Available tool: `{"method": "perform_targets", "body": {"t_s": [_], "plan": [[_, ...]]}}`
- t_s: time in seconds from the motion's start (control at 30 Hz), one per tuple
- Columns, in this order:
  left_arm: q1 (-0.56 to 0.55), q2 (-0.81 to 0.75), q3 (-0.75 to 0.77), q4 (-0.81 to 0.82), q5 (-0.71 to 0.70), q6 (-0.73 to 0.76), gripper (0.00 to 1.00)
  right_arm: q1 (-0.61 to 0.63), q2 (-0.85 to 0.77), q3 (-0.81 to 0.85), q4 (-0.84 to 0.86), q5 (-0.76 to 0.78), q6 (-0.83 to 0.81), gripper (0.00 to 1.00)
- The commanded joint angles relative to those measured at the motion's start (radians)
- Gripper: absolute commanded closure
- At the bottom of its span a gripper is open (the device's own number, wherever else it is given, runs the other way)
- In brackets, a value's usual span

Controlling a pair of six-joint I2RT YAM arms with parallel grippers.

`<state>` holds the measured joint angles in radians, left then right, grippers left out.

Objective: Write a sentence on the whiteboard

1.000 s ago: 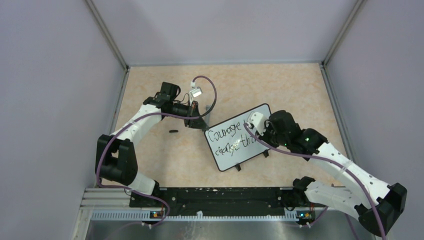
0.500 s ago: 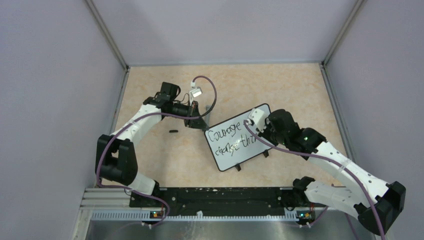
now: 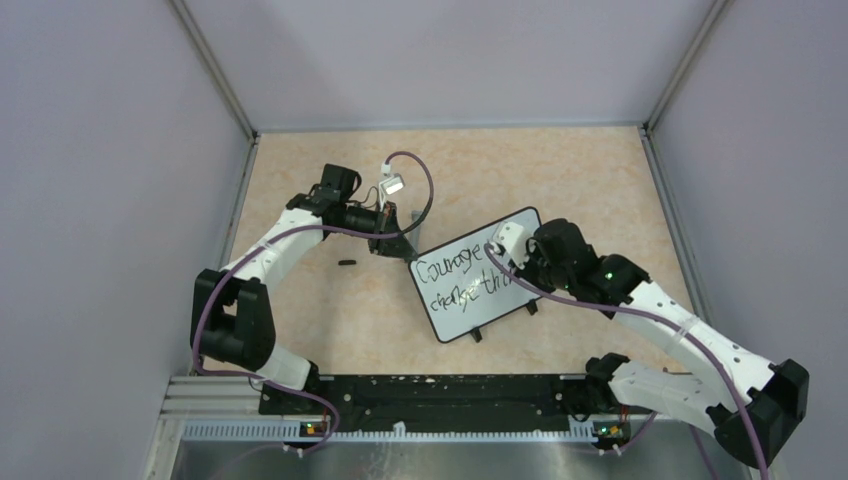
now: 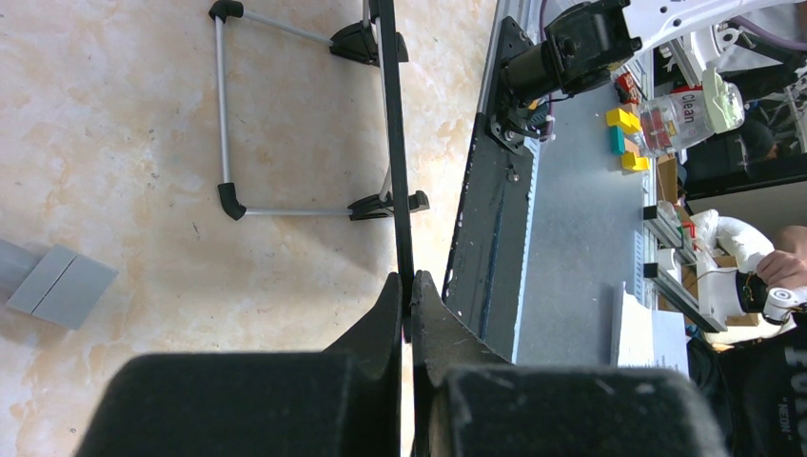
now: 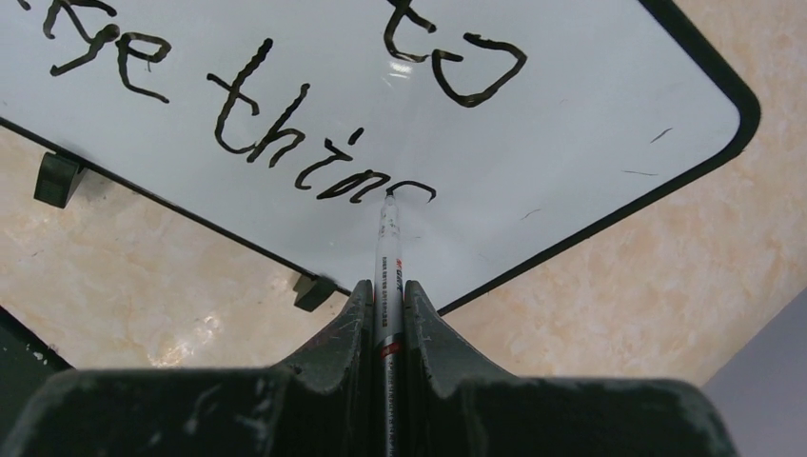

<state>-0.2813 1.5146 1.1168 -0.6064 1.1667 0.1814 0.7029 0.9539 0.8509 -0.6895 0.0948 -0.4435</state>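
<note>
Your right tool (image 5: 385,297) pinches the marker (image 5: 388,249), tip on the whiteboard (image 5: 590,105). Press softly and finish the sentence (image 5: 243,95) toward 3 o'clock while your left tool (image 4: 407,283) pinches its edge.

1 whiteboard (image 3: 462,315), white face, thin black rim and feet; sentence (image 3: 447,270) in black script. 1 marker (image 5: 388,276), white barrel, red-and-black print. Beige table (image 3: 330,300), mottled like marble; purple cables (image 3: 300,232).

Robotics lab, enclosed test cell. Evidence: beige bench (image 3: 600,180) boxed by plain panel walls (image 3: 100,150) in alu. frame (image 3: 212,65); arm mounting rail (image 3: 440,390) at near edge; adjacent workstation w/ coloured blocks (image 4: 623,121) and bottle marked "Clean" (image 4: 680,114).
</note>
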Motion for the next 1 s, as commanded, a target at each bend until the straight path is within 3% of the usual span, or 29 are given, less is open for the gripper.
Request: {"method": "perform_targets", "body": {"t_s": [0.0,0.37,0.97], "plan": [[-0.010,0.017,0.006,-0.004,-0.035,0.029,1.00,-0.008,0.021,-0.001,-0.034,-0.026,-0.019,1.00],[-0.010,0.017,0.009,-0.003,-0.034,0.025,1.00,-0.008,-0.003,0.007,0.020,0.106,0.005,1.00],[-0.010,0.018,0.007,-0.007,-0.036,0.030,1.00,-0.008,-0.017,0.009,0.039,0.075,0.006,1.00]]}}
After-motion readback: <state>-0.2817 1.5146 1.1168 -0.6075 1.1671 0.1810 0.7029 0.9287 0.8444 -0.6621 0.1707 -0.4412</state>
